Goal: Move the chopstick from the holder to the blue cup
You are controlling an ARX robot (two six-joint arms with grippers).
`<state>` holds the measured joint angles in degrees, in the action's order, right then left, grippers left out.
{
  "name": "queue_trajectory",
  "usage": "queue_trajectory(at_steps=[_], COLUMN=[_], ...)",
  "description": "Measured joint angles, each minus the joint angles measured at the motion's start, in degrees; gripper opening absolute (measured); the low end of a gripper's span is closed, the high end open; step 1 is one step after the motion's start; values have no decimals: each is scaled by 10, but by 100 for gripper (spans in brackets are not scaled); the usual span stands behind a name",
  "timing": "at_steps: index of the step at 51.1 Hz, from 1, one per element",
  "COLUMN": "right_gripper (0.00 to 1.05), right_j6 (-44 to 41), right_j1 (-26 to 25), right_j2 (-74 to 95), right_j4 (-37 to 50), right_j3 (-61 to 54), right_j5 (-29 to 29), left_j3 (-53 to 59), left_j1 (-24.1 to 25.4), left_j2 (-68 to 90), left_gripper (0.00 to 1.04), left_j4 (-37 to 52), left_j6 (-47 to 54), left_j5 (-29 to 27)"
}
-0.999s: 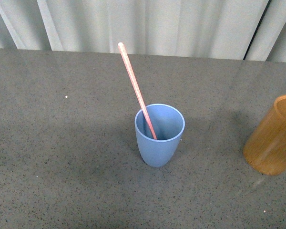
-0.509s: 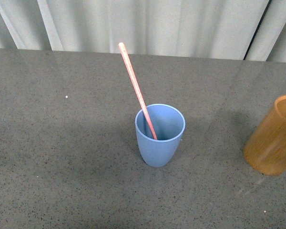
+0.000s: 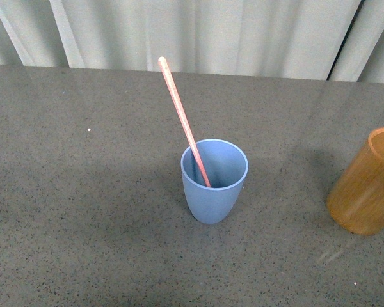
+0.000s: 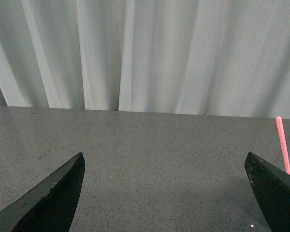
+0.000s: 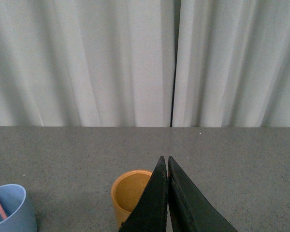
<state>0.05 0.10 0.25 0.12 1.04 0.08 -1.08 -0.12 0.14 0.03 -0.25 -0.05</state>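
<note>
Both claws hang above the grey speckled worktop point(image 3: 83, 211): left claw point(image 4: 166, 186) is spread wide and empty, right claw point(image 5: 167, 193) is clenched on nothing. Nothing has moved since the earlier frames. The long pink-red chopstick point(image 3: 182, 121) leans inside the light blue plastic cup point(image 3: 214, 182), well apart from both claws. The orange-brown cylindrical holder point(image 5: 128, 193) stands just behind the right claw.

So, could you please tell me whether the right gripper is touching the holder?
Cannot tell. In the right wrist view the closed right gripper overlaps the holder, so no gap shows; the front view shows the holder without the gripper.
</note>
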Motion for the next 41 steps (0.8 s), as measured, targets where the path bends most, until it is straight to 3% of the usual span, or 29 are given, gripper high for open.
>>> queue_trajectory(at_steps=[7, 36, 41], right_gripper=[2, 87, 97], right_j6=[0, 0, 0], right_j1=[0, 0, 0], right_j2=[0, 0, 0], right_j4=[0, 0, 0], right_j3=[0, 0, 0], right_j5=[0, 0, 0], left_j3=[0, 0, 0], left_j1=[0, 0, 0], left_j2=[0, 0, 0], left_gripper=[98, 98, 98], left_j4=[0, 0, 0], left_j6=[0, 0, 0], left_j5=[0, 0, 0])
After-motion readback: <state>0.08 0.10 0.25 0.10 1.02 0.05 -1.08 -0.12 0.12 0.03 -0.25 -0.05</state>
